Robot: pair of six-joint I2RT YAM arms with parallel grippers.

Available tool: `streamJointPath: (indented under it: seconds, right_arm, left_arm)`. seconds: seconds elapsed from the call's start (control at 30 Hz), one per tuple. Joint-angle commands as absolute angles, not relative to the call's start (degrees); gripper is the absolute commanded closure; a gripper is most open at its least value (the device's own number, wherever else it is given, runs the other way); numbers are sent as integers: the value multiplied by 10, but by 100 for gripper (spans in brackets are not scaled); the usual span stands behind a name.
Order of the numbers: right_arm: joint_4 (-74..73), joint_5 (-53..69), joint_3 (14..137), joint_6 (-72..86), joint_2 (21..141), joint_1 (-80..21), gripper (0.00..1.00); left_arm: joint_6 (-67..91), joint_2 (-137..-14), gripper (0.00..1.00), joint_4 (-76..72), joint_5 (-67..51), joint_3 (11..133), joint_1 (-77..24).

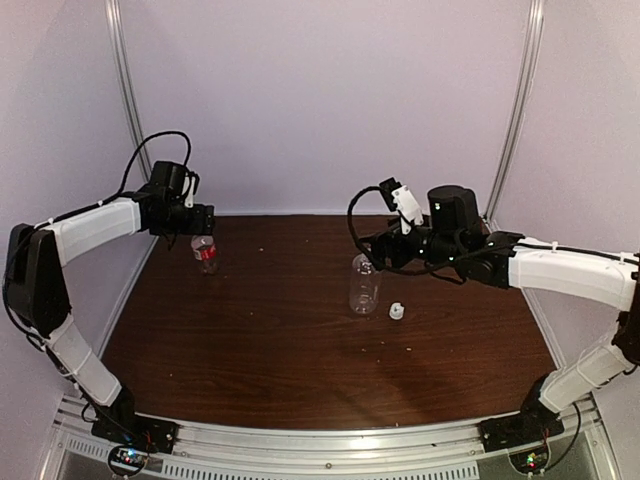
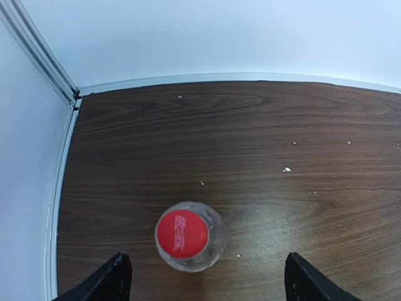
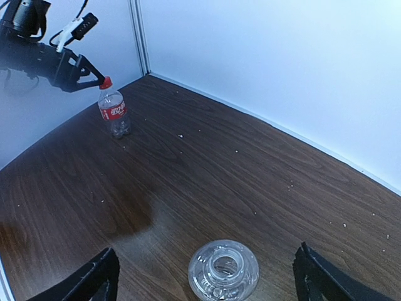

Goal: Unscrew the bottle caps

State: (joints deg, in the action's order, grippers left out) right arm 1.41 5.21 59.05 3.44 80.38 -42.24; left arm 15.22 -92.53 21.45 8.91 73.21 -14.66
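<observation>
A small clear bottle [image 1: 205,255] with a red label stands upright at the back left, its red cap [image 2: 182,233] still on it. My left gripper [image 2: 203,279] hangs just above it, open, its fingers wide on either side of the cap and not touching it. The taller unlabelled bottle [image 1: 364,284] stands upright mid-table with its mouth [image 3: 223,264] uncovered. The white cap [image 1: 397,311] lies on the table just right of that bottle. My right gripper [image 3: 203,279] is open above the uncapped bottle, nothing between its fingers. The small bottle [image 3: 113,108] also shows in the right wrist view.
The wooden table [image 1: 300,350] is walled by white panels at the back and sides, with a metal post [image 2: 44,53] in the back left corner close to the small bottle. Small white crumbs [image 2: 286,169] dot the wood.
</observation>
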Motion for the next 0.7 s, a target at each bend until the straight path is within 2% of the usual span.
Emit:
streamJointPath:
  seconds: [0.0, 0.23, 0.67]
  right_arm:
    - [4, 72, 598, 44, 782, -428, 2]
    - [-15, 73, 601, 45, 777, -428, 2]
    - [-27, 85, 618, 48, 799, -430, 2]
  left_arm:
    - [132, -973, 16, 220, 90, 788, -138]
    - [121, -1029, 26, 228, 138, 819, -136]
    - [110, -1051, 58, 198, 125, 808, -126]
